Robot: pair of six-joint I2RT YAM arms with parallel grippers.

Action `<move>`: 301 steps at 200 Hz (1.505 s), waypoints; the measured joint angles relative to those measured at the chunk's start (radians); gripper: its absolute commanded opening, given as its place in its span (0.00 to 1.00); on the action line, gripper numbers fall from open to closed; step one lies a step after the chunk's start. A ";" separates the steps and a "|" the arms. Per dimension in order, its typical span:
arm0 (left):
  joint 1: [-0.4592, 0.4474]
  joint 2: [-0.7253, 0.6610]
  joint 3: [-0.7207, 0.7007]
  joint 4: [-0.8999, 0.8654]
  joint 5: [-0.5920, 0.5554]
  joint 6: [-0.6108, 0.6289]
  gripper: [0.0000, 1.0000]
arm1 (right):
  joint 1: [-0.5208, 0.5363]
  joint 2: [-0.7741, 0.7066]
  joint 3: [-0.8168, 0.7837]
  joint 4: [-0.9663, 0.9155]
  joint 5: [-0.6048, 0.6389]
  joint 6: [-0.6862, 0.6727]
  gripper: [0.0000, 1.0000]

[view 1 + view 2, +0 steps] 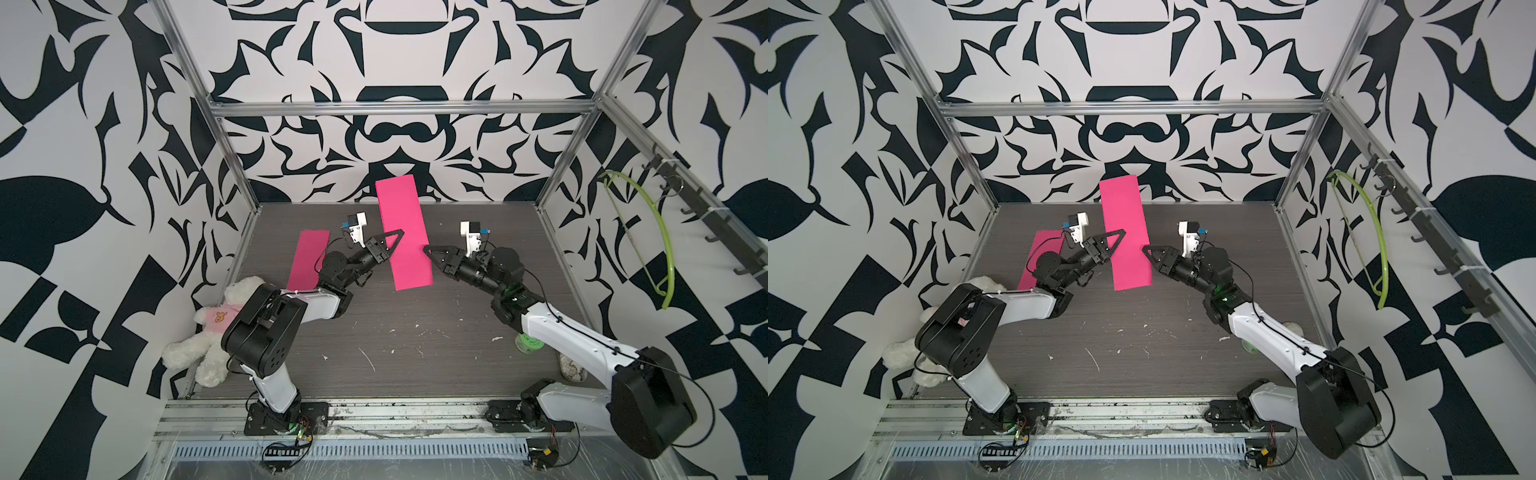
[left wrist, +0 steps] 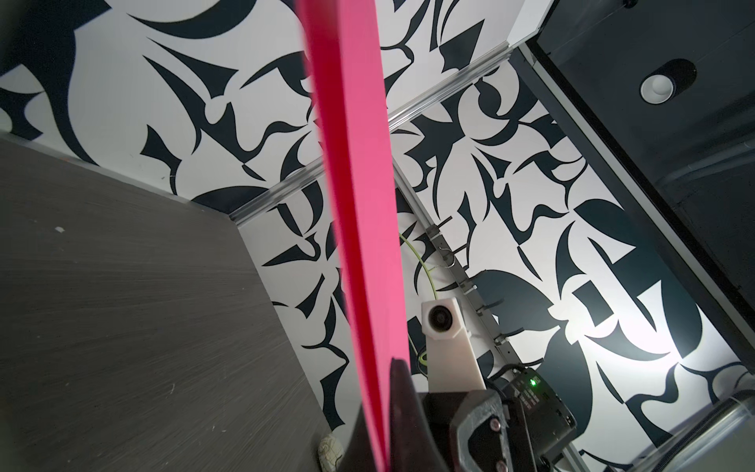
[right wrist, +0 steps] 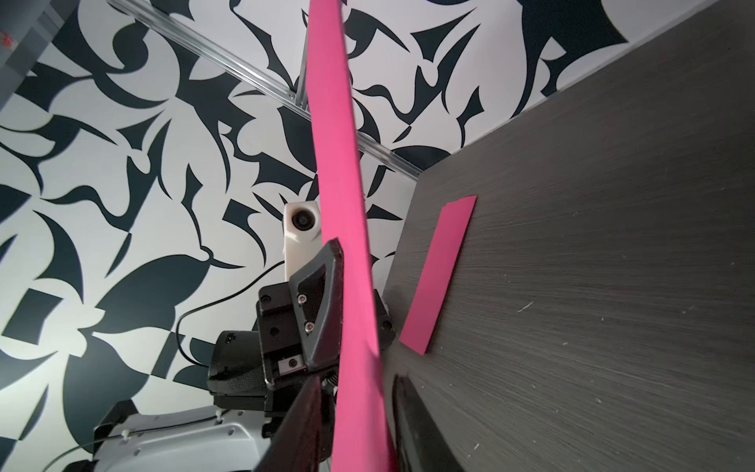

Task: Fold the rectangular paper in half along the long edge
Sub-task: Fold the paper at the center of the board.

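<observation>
A long pink rectangular paper (image 1: pixel 405 232) (image 1: pixel 1127 232) is held in the air over the back of the dark table (image 1: pixel 415 332), tilted and with its far end up against the back wall. My left gripper (image 1: pixel 400 233) (image 1: pixel 1122 232) is shut on its left long edge; in the left wrist view the paper (image 2: pixel 359 204) runs straight out of the closed gripper (image 2: pixel 382 408). My right gripper (image 1: pixel 426 249) (image 1: pixel 1145 248) is at the opposite long edge. In the right wrist view its fingers (image 3: pixel 310 408) stand close on either side of the paper (image 3: pixel 339 184).
A second, narrower pink strip (image 1: pixel 309 259) (image 3: pixel 439 274) lies flat on the table behind my left arm. A white teddy bear (image 1: pixel 216 328) sits at the left edge. A green hanger (image 1: pixel 660 232) hangs on the right wall rail. A green round object (image 1: pixel 528 343) lies under my right arm.
</observation>
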 measured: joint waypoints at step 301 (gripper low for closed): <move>0.103 0.020 0.079 -0.001 0.010 -0.026 0.00 | 0.008 0.030 -0.016 0.012 -0.048 0.026 0.02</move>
